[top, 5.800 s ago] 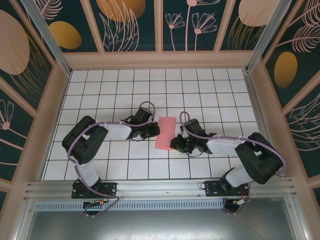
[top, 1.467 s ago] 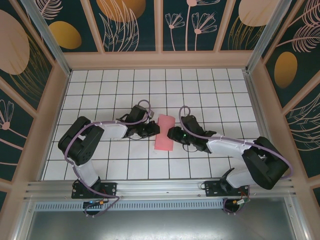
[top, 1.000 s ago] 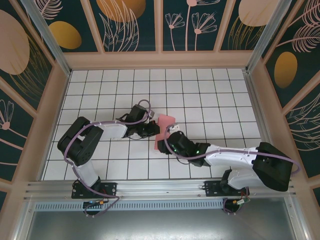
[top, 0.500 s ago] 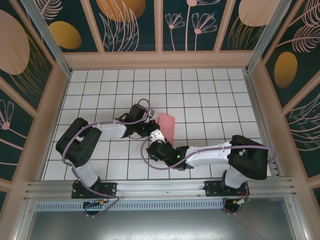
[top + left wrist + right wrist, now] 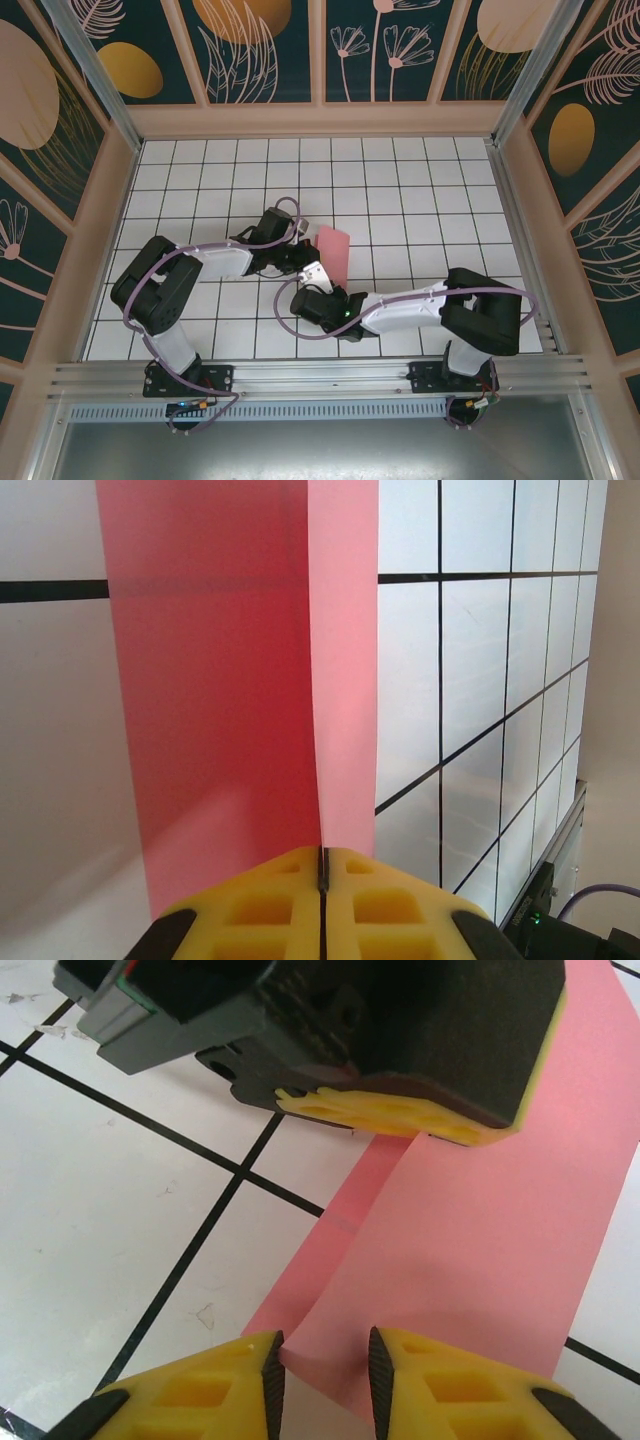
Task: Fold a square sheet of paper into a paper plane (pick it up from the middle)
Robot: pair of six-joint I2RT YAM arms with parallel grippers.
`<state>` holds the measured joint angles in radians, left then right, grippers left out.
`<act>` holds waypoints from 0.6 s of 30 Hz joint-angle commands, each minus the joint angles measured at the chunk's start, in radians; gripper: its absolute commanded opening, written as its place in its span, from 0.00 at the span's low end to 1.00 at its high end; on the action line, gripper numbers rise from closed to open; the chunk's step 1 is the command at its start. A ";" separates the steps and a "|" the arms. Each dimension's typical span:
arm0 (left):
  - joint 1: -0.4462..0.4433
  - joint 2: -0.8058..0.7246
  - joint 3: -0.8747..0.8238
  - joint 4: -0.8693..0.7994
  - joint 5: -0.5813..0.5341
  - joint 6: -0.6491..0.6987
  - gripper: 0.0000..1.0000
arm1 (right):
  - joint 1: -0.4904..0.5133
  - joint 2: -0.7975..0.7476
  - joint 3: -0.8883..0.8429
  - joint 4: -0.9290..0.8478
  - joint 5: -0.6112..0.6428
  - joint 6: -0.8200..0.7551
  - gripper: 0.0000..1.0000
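One fold, as far as we can judge, has been made: the square sheet of paper (image 5: 335, 252) now reads as a doubled pink strip, lying near the middle of the table (image 5: 400, 180), a little toward its near edge and tilted up off the white grid on one side. The left fingers (image 5: 301, 259) are pressed together and clamped on one long edge of the strip. In the left wrist view the yellow left fingers (image 5: 336, 866) meet with no gap, and the sheet (image 5: 230, 700) runs away from them in two layers, one darker and one paler. The right fingers (image 5: 321, 282) have reached the strip's end nearest the table's near edge. In the right wrist view the right fingers (image 5: 270, 1365) stand a little apart, and the near corner of the sheet (image 5: 480, 1250) sits at the gap between them. They are not closed on the paper. The same view shows the left fingers (image 5: 400, 1120) gripping the far part of the strip. We judge the task to be at an early stage: no pointed nose, no slanted corner folds and no wings are visible, so most of the creasing needed for a paper plane remains.
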<state>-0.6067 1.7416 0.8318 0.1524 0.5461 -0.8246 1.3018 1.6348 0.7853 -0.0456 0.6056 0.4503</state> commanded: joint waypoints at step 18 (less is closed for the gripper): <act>0.007 -0.142 -0.025 -0.023 -0.096 -0.045 0.47 | -0.073 -0.178 -0.113 0.139 -0.201 0.009 0.02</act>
<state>-0.6067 1.6527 0.8211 0.1444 0.5053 -0.8577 1.2541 1.5093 0.7033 0.0193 0.4843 0.4507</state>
